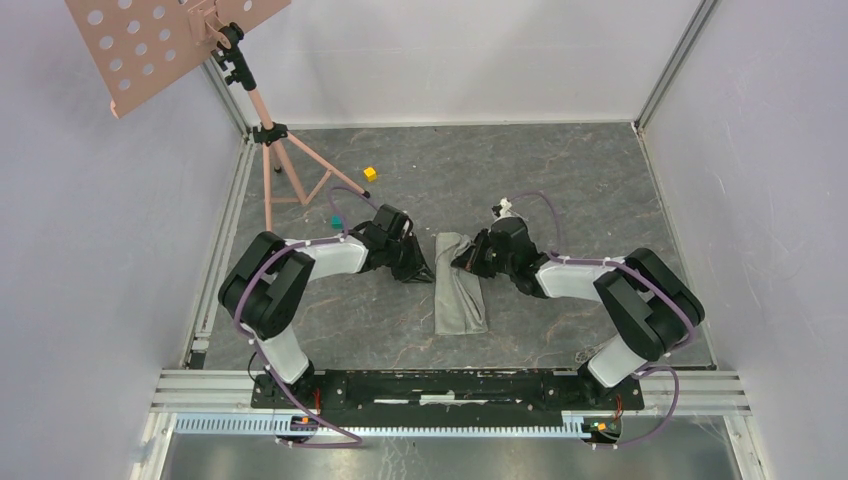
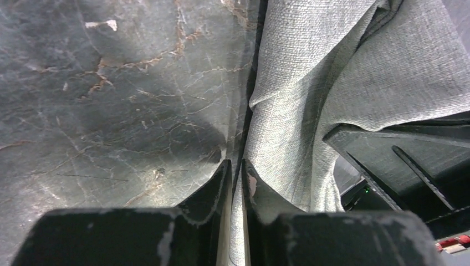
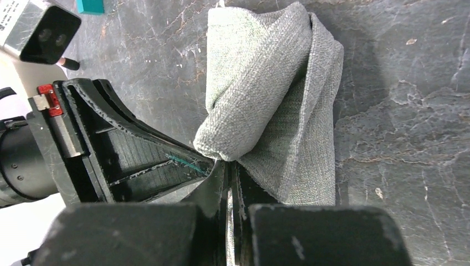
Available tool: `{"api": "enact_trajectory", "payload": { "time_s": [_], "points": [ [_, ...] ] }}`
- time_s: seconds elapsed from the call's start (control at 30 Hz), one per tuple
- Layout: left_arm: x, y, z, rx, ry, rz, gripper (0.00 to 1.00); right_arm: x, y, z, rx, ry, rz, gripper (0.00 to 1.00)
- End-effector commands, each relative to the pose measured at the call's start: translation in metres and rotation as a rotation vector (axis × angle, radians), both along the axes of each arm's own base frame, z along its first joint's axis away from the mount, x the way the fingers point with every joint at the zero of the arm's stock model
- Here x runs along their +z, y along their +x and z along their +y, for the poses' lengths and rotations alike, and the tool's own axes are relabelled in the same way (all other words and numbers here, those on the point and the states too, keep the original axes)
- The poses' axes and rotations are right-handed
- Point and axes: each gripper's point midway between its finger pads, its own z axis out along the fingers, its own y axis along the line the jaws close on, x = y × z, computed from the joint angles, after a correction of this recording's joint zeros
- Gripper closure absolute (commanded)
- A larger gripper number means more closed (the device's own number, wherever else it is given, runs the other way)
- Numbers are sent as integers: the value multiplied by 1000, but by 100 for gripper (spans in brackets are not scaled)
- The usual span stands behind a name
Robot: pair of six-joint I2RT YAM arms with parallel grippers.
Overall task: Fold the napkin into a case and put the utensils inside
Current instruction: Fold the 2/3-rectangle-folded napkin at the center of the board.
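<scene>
The napkin [image 1: 461, 290] lies as a narrow folded strip mid-table [image 1: 560, 180]. The left gripper [image 2: 235, 164] and right gripper [image 3: 228, 164], jaws almost closed, are at the cloth from opposite sides, the left at the middle of its left edge, the right nearer its far end. Uneven pulling could reopen the fold or bunch the cloth.

I saw the left gripper [image 2: 235, 169] and right gripper [image 3: 228, 169] nose to nose at the napkin [image 1: 462, 300], with no passage between. A stand [image 1: 272, 150], yellow cube [image 1: 369, 173] and teal cube [image 1: 336, 220] cluttered the far left. The table [image 1: 600, 180] lay open on the right.
</scene>
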Motion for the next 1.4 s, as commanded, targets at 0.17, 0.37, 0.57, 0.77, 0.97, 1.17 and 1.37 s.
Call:
{"api": "enact_trajectory", "payload": {
  "time_s": [0.17,0.37,0.57,0.77,0.97,1.17,1.37],
  "points": [
    [9,-4,-20,-79,-64,-46,89,13,12,18,-48,39,-28,100],
    [4,-7,-19,-63,-62,-42,91,12,10,30,-55,60,-12,100],
    [-3,-13,-13,-60,-42,-34,92,11,12,39,-73,78,7,100],
    [-5,-15,-12,-46,-62,-38,94,1,13,40,-103,59,37,100],
    [-5,-15,-11,-41,-61,-46,95,0,17,43,-138,66,55,100],
    [-6,-18,-4,-36,-44,-59,95,-13,17,35,-188,45,79,100],
    [-11,-24,-1,-34,-40,-46,94,-26,17,33,-188,21,87,100]
  ]
}}
